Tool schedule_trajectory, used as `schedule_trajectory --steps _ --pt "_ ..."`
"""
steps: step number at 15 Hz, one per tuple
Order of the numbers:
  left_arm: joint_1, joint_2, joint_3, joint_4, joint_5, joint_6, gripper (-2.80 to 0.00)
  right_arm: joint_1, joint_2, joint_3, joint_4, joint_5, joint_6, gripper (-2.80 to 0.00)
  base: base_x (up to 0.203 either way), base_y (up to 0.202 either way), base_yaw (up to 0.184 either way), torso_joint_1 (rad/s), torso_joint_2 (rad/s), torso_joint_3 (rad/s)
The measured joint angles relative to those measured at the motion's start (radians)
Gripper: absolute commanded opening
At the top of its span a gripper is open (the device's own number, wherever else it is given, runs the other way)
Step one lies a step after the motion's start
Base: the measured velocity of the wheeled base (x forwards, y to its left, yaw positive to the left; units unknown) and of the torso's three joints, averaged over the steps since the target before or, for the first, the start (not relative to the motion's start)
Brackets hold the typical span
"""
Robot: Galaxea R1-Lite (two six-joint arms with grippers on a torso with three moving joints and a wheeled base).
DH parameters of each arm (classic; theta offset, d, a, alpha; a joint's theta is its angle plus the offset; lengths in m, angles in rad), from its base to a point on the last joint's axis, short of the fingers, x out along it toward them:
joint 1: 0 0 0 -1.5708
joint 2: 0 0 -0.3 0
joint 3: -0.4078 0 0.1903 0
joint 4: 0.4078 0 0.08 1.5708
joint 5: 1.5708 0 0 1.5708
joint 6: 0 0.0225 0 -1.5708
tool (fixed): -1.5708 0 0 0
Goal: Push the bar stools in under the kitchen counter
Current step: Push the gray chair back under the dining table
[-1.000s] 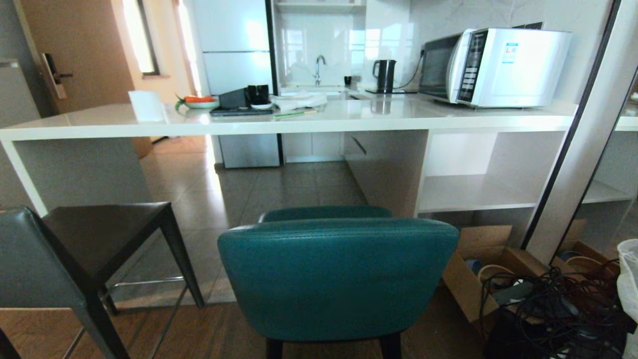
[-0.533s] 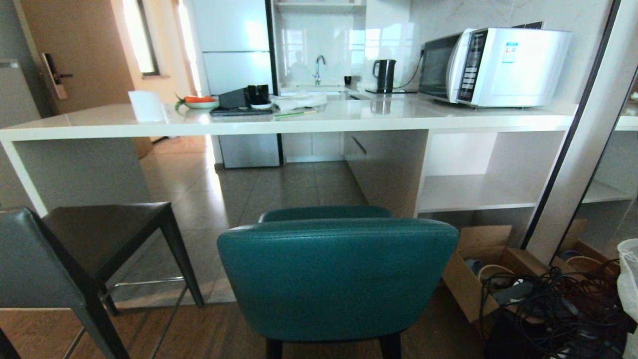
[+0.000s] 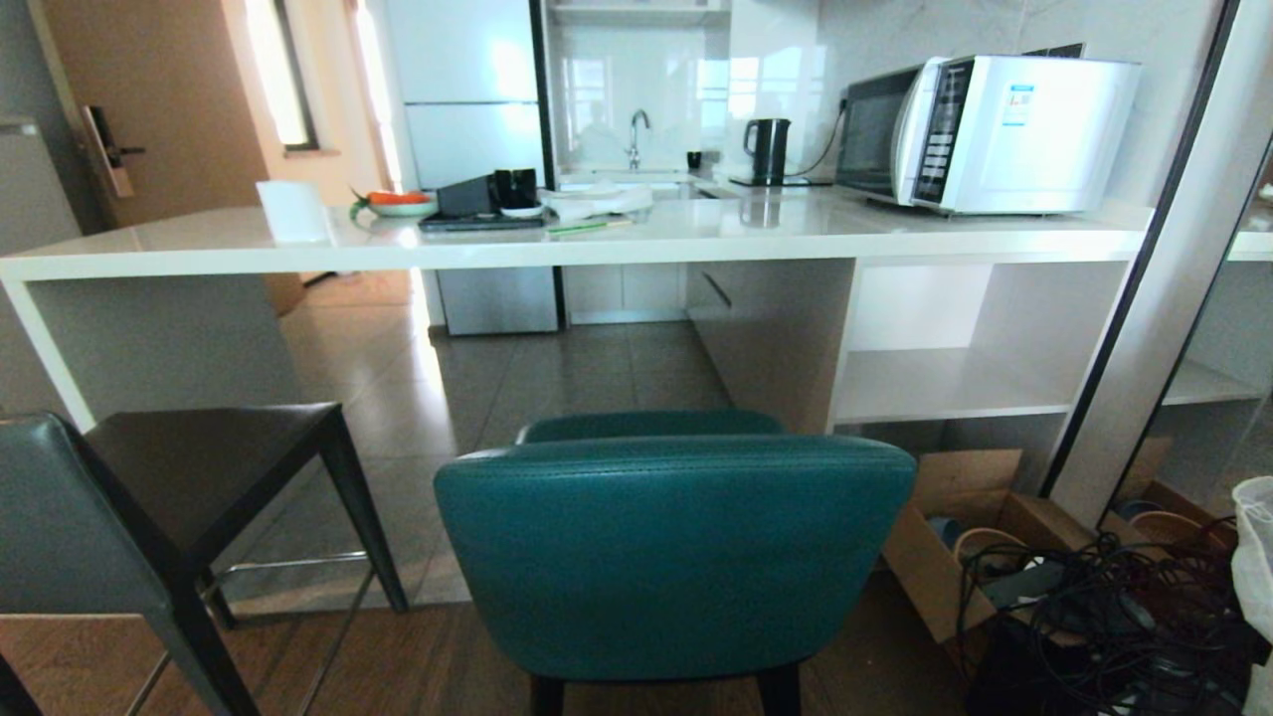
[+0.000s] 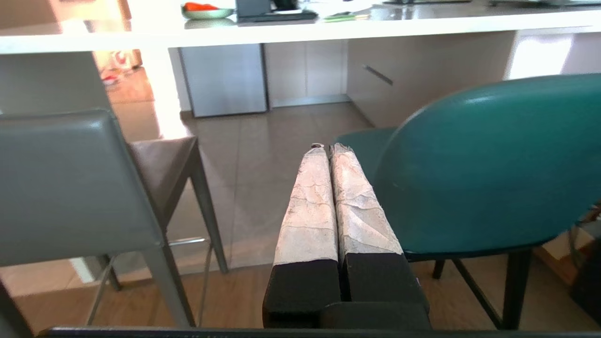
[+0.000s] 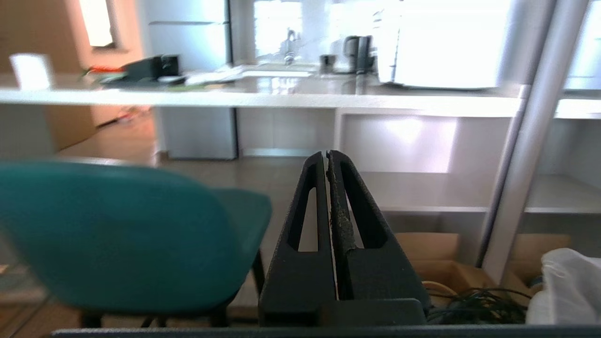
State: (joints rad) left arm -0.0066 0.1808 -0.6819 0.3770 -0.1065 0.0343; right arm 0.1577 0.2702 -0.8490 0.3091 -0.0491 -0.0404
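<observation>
Both stools, teal stool (image 3: pixel 674 557) and grey stool (image 3: pixel 149 497), sit short of counter (image 3: pixel 636 244); left gripper (image 4: pixel 330 148) and right gripper (image 5: pixel 327 155) pinched together, probably for pushing.

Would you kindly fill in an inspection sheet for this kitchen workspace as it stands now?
Surface: kitchen counter, glossy white, carrying a microwave, kettle, white cup and a dish of vegetables.
Job's things: teal stool and dark-grey stool both stand out from the counter, not pushed under.
Clutter: cardboard box on the floor to the right of the teal stool.
Grippers: left gripper shut, empty, between the two stools; right gripper shut, empty, right of the teal stool.
Cables: tangled black cables over the box.
Surroundings: fridge, sink tap, wooden door.
</observation>
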Motion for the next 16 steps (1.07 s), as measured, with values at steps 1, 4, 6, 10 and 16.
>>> schedule_trajectory --steps 1,4,6,10,16 --pt "0.000 -0.008 0.009 0.001 -0.008 0.000 -2.80 -0.023 0.000 -0.008 0.002 0.000 0.001 -2.80 0.000 0.000 0.000 0.000 0.00 0.000" --pt "0.001 -0.015 0.023 0.000 -0.028 0.003 -2.80 -0.119 0.005 -0.027 0.005 0.080 -0.008 -2.80 0.000 0.000 0.000 0.000 0.00 0.000" --pt "0.003 -0.025 0.046 0.000 -0.036 0.036 -2.80 -0.172 -0.018 -0.002 0.017 0.176 -0.014 -2.80 0.000 0.000 0.000 0.000 0.00 0.000" --pt "0.006 -0.118 0.183 0.003 -0.015 0.049 -2.80 -0.172 -0.140 0.165 0.053 0.208 -0.021 -2.80 0.000 0.000 0.000 0.000 0.00 0.000" --pt "0.008 -0.177 0.468 -0.167 0.122 0.010 -2.80 -0.167 -0.259 0.500 0.017 0.174 0.005 -2.80 0.000 0.000 0.000 0.000 0.00 0.000"
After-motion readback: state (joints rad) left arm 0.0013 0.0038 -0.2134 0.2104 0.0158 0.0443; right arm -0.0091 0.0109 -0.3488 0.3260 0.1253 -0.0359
